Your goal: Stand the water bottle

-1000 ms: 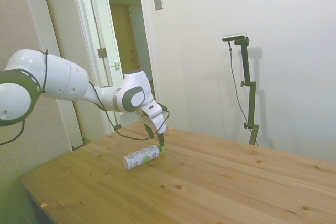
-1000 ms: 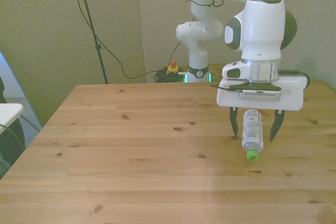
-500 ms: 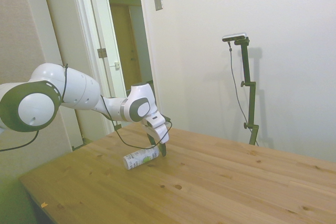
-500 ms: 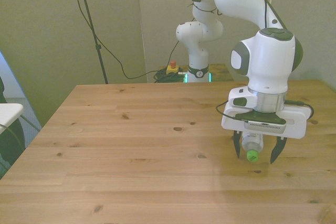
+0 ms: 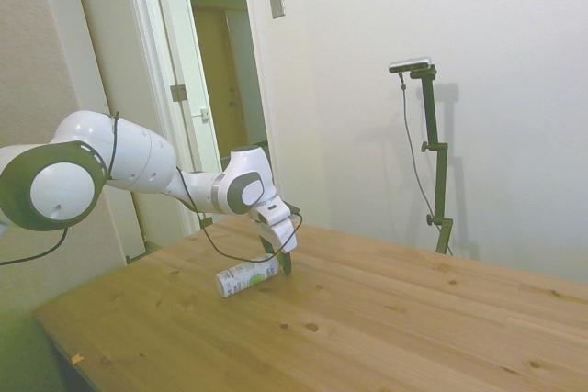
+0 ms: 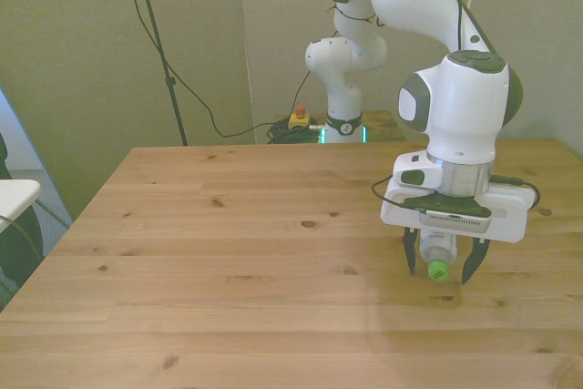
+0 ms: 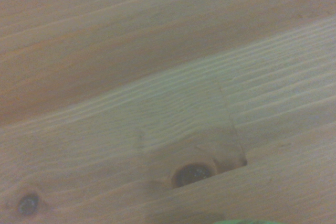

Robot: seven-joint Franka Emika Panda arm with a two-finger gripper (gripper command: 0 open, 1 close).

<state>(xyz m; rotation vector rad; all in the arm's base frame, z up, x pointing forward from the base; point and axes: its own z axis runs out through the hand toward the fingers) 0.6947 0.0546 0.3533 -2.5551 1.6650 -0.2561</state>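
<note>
The water bottle point(image 6: 437, 250) lies on its side on the wooden table point(image 6: 228, 243), at the front view's right, its green cap point(image 6: 438, 270) pointing at the camera. In the side view the white-labelled bottle point(image 5: 244, 276) lies lengthwise with its cap end under the hand. My gripper point(image 6: 439, 266) is down at table level and open, one finger on each side of the cap end, a small gap showing on both sides. Most of the bottle's body is hidden behind the hand in the front view. The wrist view shows blurred wood grain with a green sliver point(image 7: 247, 222) at its edge.
The bottle lies well in from the table's edge point(image 6: 547, 148) at the front view's right. A white object point(image 6: 14, 196) pokes in beyond the table's edge at the front view's left. Bare wood spreads over the middle and the front view's left point(image 6: 182, 225).
Over the last second my gripper has come down from above the bottle until its fingers straddle the cap end. The bottle has not moved. The fingers look slightly closer together.
</note>
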